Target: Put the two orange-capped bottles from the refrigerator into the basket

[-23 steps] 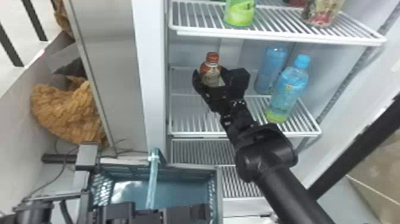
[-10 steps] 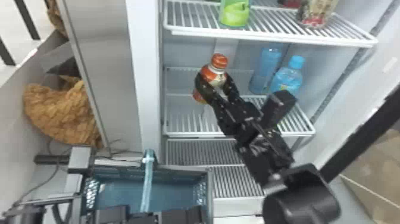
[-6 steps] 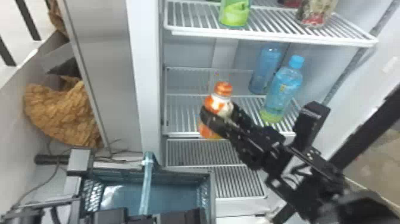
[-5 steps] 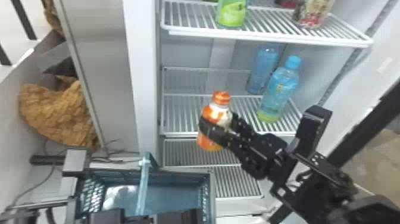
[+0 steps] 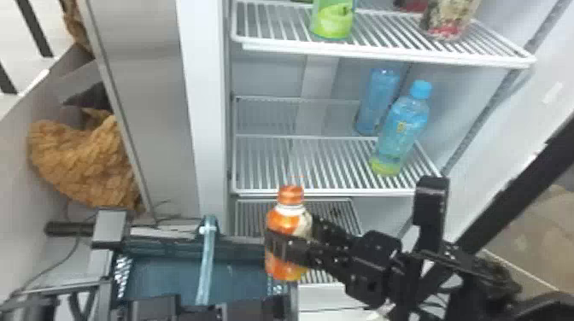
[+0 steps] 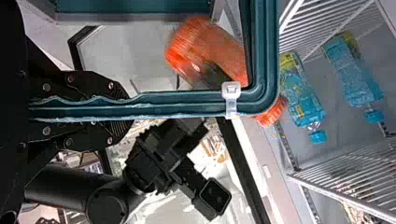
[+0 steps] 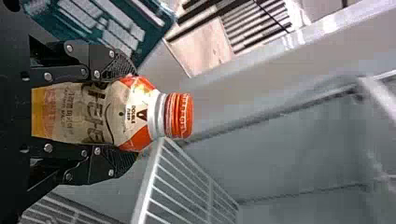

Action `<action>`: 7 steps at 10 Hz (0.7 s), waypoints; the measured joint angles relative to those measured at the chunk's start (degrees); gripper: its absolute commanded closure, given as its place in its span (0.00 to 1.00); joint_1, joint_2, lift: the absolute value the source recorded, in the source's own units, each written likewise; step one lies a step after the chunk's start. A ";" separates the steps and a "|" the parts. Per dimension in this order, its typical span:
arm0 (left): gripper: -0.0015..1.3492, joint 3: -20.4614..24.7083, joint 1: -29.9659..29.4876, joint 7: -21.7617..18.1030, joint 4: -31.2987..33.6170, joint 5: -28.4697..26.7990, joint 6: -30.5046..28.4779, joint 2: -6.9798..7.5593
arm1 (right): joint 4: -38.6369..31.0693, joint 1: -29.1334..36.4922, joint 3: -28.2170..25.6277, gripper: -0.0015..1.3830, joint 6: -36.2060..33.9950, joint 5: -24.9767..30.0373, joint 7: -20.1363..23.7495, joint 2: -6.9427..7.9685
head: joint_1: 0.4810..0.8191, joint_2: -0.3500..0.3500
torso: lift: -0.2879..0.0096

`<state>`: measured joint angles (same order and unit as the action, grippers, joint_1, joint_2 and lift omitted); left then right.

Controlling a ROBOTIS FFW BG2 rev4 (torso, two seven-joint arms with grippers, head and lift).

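We are squeezing one orange-capped bottle (image 5: 285, 218) in our right tool (image 7: 130, 114), out but not yet in the basket (image 6: 267, 56) our left tool (image 6: 122, 112) is pinching.

bottle (image 5: 285, 220): orange, white | cap (image 5: 291, 195): orange | basket (image 5: 171, 248): teal | shelf (image 5: 341, 191): white, striped

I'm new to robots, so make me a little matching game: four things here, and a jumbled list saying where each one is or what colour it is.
Things
1. Orange-capped bottle
2. Front blue-capped bottle
3. Basket
4. Left gripper

Places and colours
A. Teal
B. Closed on the basket's handle
C. On a wire shelf
D. In the right gripper

Pairs: 1-D, 2-C, 3-A, 4-B
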<state>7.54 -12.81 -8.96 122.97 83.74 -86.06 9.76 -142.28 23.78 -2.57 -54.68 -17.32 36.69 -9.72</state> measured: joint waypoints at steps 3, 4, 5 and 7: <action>0.85 -0.12 0.43 0.08 -0.10 -0.28 -0.06 -0.09 | 4.95 -3.72 2.85 0.64 -4.17 -1.34 4.91 -1.27 | 0.63 0.34 | 0.00; 0.85 -0.12 0.44 0.08 -0.12 -0.33 -0.11 -0.09 | 5.03 -4.30 3.56 0.64 -6.34 -1.71 6.19 -1.46 | 0.63 0.37 | 0.00; 0.85 -0.06 0.44 0.08 -0.13 -0.38 -0.11 -0.13 | 5.02 -5.22 4.37 0.60 -9.62 -1.53 8.05 -1.74 | 0.63 0.39 | 0.00; 0.85 0.00 0.44 0.16 -0.13 -0.44 -0.06 -0.25 | 5.62 -7.57 5.78 0.35 -14.58 1.55 10.30 -2.27 | 0.63 0.40 | 0.00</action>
<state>7.53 -12.37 -8.80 122.83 83.30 -86.12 9.50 -136.65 16.20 3.21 -69.26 -15.77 46.99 -11.99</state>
